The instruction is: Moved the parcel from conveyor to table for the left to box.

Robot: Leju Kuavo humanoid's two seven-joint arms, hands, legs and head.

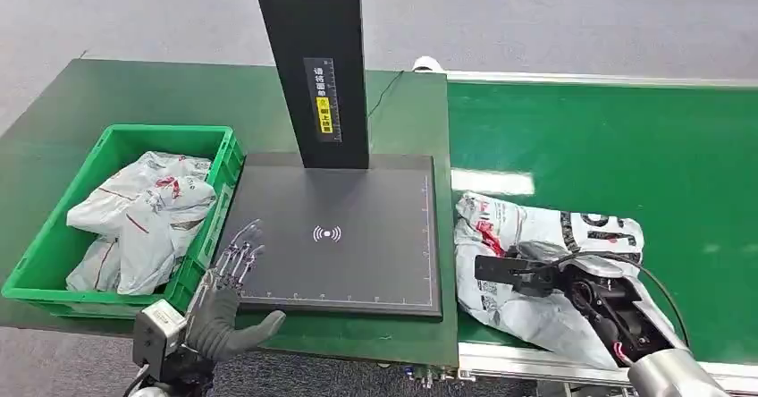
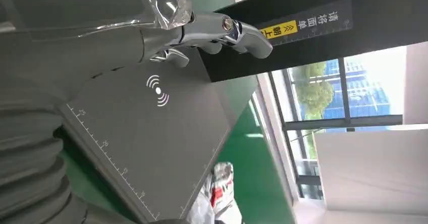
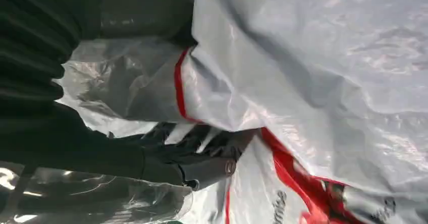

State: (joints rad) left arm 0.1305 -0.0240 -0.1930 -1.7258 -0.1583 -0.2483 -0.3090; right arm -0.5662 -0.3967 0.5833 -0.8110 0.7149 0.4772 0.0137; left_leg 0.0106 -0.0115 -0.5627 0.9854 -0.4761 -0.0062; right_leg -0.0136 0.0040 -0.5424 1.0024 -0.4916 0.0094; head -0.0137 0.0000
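Head view first: the parcel (image 1: 527,263), a crinkly white-grey poly bag with red and black print, lay on the green conveyor (image 1: 626,156), right at its near edge and just beside the dark green surface (image 1: 54,120). The right hand (image 1: 545,267) was down on top of the parcel, but from up there I couldn't tell if it was actually clamped on the bag. The left hand (image 1: 234,276) hovered at the near left corner of the black scanner pad (image 1: 340,236), fingers (image 1: 241,249) spread and holding nothing. A green bin (image 1: 125,147) sat at the left side of the surface with a couple of bagged parcels (image 1: 143,218) already in it. A black post (image 1: 313,57) rose from the far edge of the pad.

Left wrist view: the left hand (image 2: 202,32) had its fingers stretched out over the scanner pad (image 2: 151,133), nothing in them. A bit of the parcel (image 2: 217,193) showed past the pad's edge.

Right wrist view: the right hand (image 3: 166,158) was pressed into the parcel (image 3: 313,82), dark fingers (image 3: 207,168) lying against the crumpled plastic near a red stripe. Whether they'd closed around a fold, I honestly couldn't tell.
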